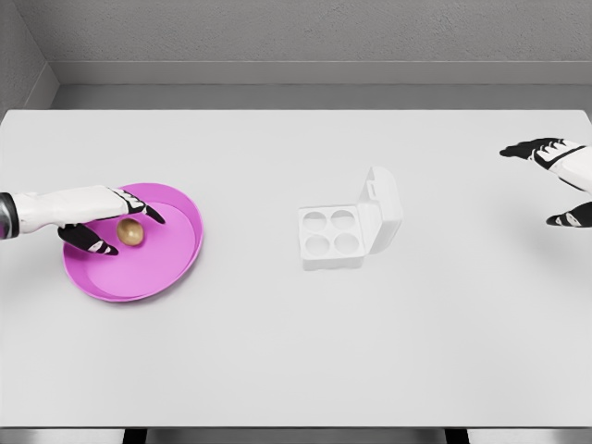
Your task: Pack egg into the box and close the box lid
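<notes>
1. The left hand, white with black fingertips, reaches in from the left edge over the round magenta plastic plate. Its fingers are spread in a wide cup, one pair above and one below, and hold nothing.
2. The small brown egg lies on the plate in the gap between the upper and lower fingers. Whether any finger touches it cannot be told.
3. The white four-cup egg box sits well to the right of the left hand, near the middle of the table. Its hinged lid stands open and tilted on the box's far right side. All four round cups show.
4. The right hand enters at the right edge, well apart from the box and further still from the egg. Its fingers are stretched and spread, gripping nothing.
5. No brand, label or writing can be read on the box, the plate or the hands.
6. The flat white table fills most of the view. Behind it runs a grey textured wall with a pale ledge at its foot.
</notes>
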